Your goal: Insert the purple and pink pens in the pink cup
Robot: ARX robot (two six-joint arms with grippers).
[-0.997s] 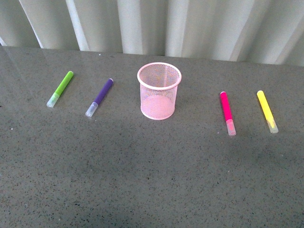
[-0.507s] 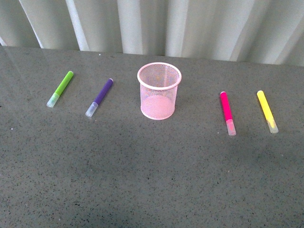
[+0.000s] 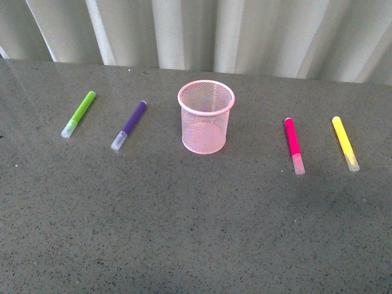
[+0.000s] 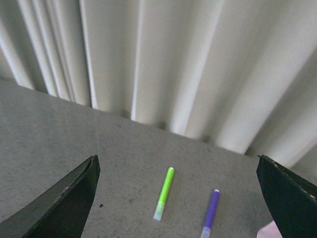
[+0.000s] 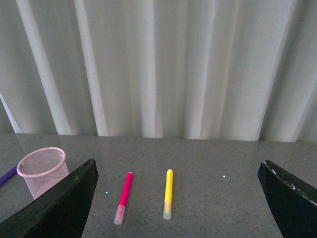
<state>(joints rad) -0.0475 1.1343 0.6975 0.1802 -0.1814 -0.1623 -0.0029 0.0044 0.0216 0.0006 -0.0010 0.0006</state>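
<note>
The pink cup (image 3: 206, 116), a pink wire-mesh holder, stands upright mid-table with nothing visible inside. The purple pen (image 3: 129, 125) lies flat to its left, and the pink pen (image 3: 293, 145) lies flat to its right. No arm shows in the front view. My left gripper (image 4: 178, 198) is open and hangs well above the table, with the purple pen (image 4: 211, 212) between its fingers' lines of sight. My right gripper (image 5: 178, 198) is open too, high above the table and back from the pink pen (image 5: 124, 196), with the pink cup (image 5: 43, 171) off to one side.
A lime-green marker (image 3: 78, 114) lies left of the purple pen, and a yellow marker (image 3: 345, 143) lies right of the pink pen. A white pleated curtain (image 3: 202, 33) runs along the table's far edge. The grey speckled tabletop (image 3: 196, 233) stretches toward me.
</note>
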